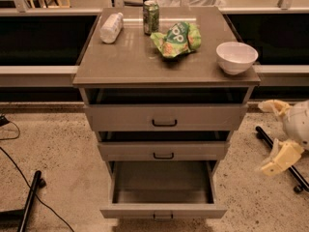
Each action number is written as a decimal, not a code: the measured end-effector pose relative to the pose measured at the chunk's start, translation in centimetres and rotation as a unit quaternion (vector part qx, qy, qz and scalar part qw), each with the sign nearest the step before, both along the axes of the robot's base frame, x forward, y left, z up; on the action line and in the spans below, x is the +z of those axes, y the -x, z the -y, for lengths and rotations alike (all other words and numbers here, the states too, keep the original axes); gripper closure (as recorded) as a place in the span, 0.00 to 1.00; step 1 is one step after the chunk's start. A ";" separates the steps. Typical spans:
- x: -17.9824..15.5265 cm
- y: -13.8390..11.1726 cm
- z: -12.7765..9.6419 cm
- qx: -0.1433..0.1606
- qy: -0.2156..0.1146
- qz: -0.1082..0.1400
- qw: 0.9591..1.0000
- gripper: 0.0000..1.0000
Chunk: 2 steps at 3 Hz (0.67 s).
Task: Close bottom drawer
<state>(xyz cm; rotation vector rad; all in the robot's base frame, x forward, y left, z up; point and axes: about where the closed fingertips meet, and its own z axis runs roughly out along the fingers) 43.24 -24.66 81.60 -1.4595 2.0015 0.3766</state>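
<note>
The bottom drawer (163, 210) is the lowest of three in a grey-brown cabinet (120, 66). It is pulled far out, and its deep plain box shows nothing inside. Its small black bar handle (163, 217) sits at the frame's lower edge. The middle drawer (163, 151) and the top drawer (164, 117) are each pulled out a little. My gripper (271, 135) is at the right edge, beside the cabinet and apart from it. Its cream fingers (282, 157) are spread, with nothing between them.
On the cabinet top are a white bowl (236, 57), a green chip bag (176, 38), a green can (150, 17) and a lying plastic bottle (111, 27). A black stand leg (282, 157) lies on the floor at the right. Another leg (30, 199) and cables lie at the left.
</note>
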 end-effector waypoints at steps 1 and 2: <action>0.3 0.6 0.8 -0.004 -0.022 0.019 1.000 0.00; 0.3 0.6 0.6 -0.002 -0.022 0.019 1.000 0.00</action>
